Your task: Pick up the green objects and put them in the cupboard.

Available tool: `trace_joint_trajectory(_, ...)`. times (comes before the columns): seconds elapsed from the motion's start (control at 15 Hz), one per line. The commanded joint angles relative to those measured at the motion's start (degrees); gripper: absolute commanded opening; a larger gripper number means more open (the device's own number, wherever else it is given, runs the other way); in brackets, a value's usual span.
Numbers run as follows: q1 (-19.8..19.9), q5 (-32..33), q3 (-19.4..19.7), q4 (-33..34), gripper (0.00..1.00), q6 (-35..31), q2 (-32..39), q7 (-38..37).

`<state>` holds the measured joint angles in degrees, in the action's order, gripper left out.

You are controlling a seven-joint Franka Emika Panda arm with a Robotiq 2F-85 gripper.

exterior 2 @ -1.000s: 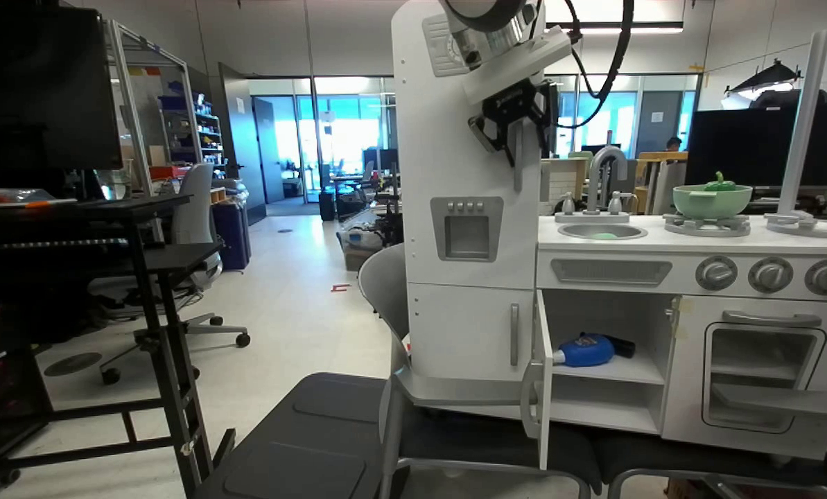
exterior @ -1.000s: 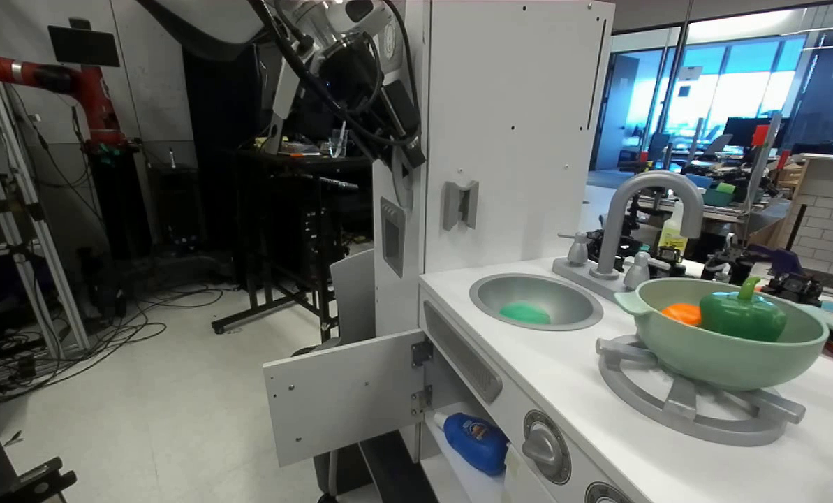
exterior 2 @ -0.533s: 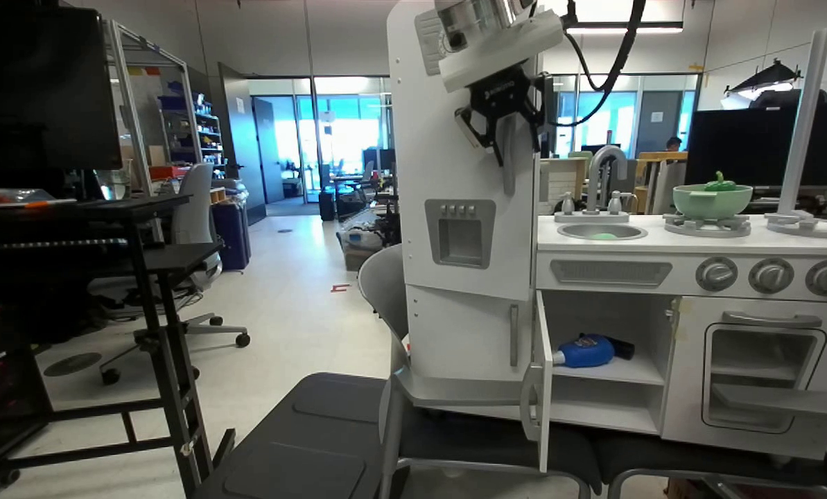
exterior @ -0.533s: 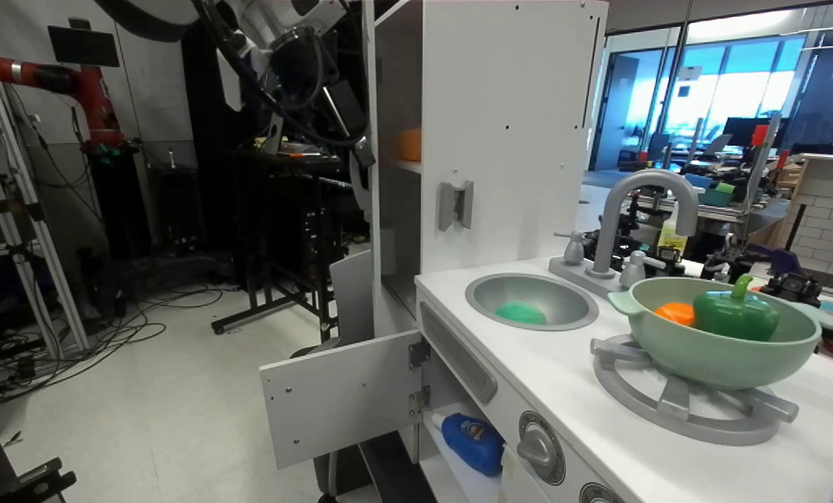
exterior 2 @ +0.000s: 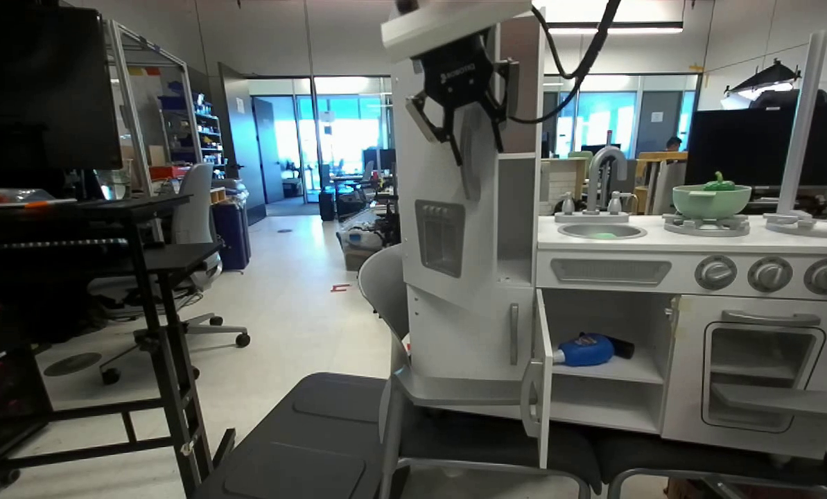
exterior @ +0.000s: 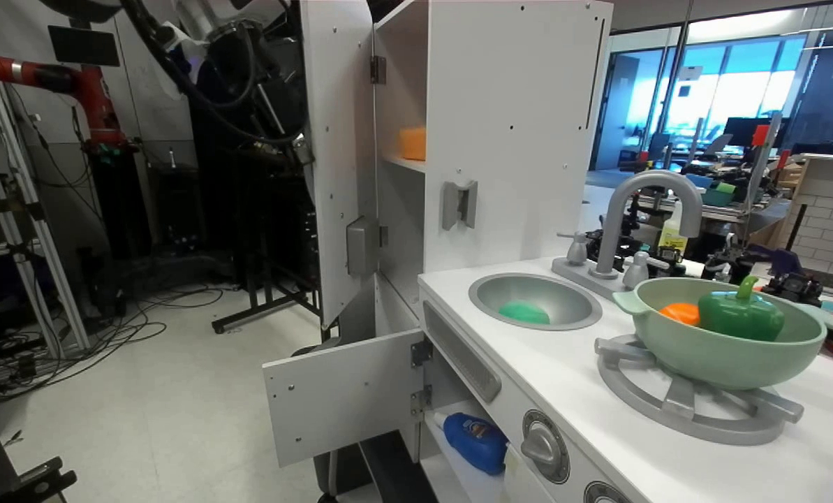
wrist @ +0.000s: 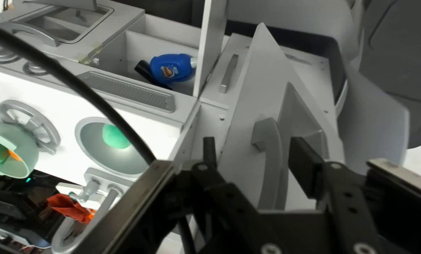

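Note:
A green pepper point(exterior: 741, 314) sits in the pale-green bowl point(exterior: 702, 360). A round green piece point(exterior: 524, 312) lies in the sink; it also shows in the wrist view point(wrist: 115, 137). The tall white cupboard point(exterior: 496, 133) has its door point(exterior: 343, 161) swung partly open, showing a shelf inside. My gripper point(wrist: 254, 157) is at the outer face of that door, its fingers wide apart on either side of the long grey door handle point(wrist: 272, 158). A gap shows between the handle and the fingers. In an exterior view the gripper point(exterior 2: 480, 154) is in front of the door.
An orange block point(exterior: 413, 144) sits on the cupboard shelf. An orange piece point(exterior: 680, 312) is beside the pepper. A lower cabinet door point(exterior: 346, 398) stands open, with a blue bottle point(exterior: 475, 441) inside. A grey faucet point(exterior: 650, 202) rises behind the sink. A grey chair point(exterior 2: 385, 291) stands by the cupboard.
The cupboard door has swung from nearly closed to partly open, baring the shelf and orange block. My gripper has moved away from the cupboard along with the handle, leftward in both exterior views.

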<state>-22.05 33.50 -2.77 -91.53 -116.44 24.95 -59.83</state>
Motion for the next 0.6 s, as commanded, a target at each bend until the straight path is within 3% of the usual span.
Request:
trace_joint_trajectory(0.0,-2.21,-0.79,-3.62,-0.59,0.31,1.00,-2.66,4.68)
trace_joint_trajectory(0.07,-2.87,-1.24,-4.57,0.41,0.51,1.35,-2.57,5.36)
trace_joint_trajectory(0.13,-3.79,-1.66,-5.52,3.08,0.79,2.57,-1.39,6.75)
trace_joint_trajectory(0.27,-4.16,-2.20,-6.69,2.51,0.78,1.37,-2.16,8.66)
trace_joint_trajectory(0.47,-3.47,-4.84,-8.29,3.11,0.99,0.39,-3.05,16.59)
trace_joint_trajectory(0.53,-3.23,-6.60,-8.65,5.80,1.00,1.84,-2.24,21.17)
